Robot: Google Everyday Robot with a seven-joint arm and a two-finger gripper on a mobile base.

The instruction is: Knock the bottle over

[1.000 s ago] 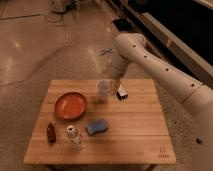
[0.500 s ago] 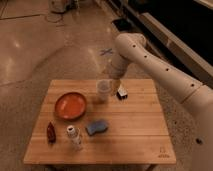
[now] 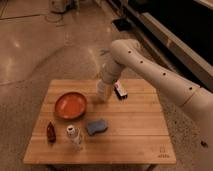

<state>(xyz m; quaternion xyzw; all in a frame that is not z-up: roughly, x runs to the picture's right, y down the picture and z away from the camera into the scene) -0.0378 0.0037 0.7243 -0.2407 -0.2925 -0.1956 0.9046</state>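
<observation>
The bottle, clear-whitish with a white cap, stands upright near the front left of the wooden table. My gripper hangs from the white arm over the table's back middle, far behind and to the right of the bottle, beside a translucent cup. A small dark red-brown bottle stands left of the bottle. A blue sponge lies just right of it.
An orange-red bowl sits at the back left of the table. The white arm reaches in from the right. Dark cabinets run along the right, with bare shiny floor behind the table.
</observation>
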